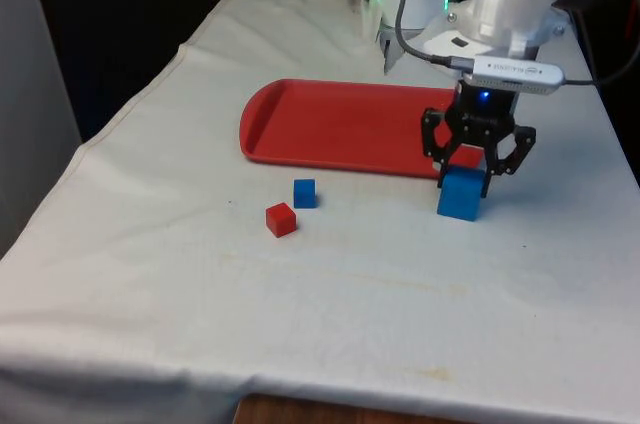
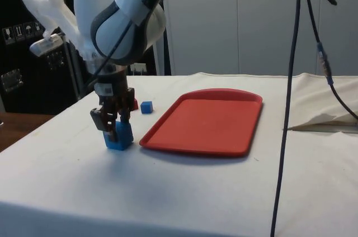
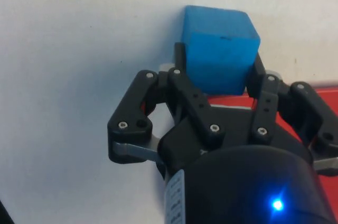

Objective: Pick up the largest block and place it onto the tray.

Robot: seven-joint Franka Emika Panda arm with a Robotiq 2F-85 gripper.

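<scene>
The gripper (image 1: 464,176) stands low over the surface (image 1: 330,304), its fingers closed against two opposite sides of the large blue block (image 1: 459,195), which sits on the cloth. The red tray (image 1: 335,124) lies just behind the gripper, near the block. Off to the front view's left of the gripper, well apart, rest a small blue block (image 1: 304,193) and a small red block (image 1: 281,219), close together.
</scene>
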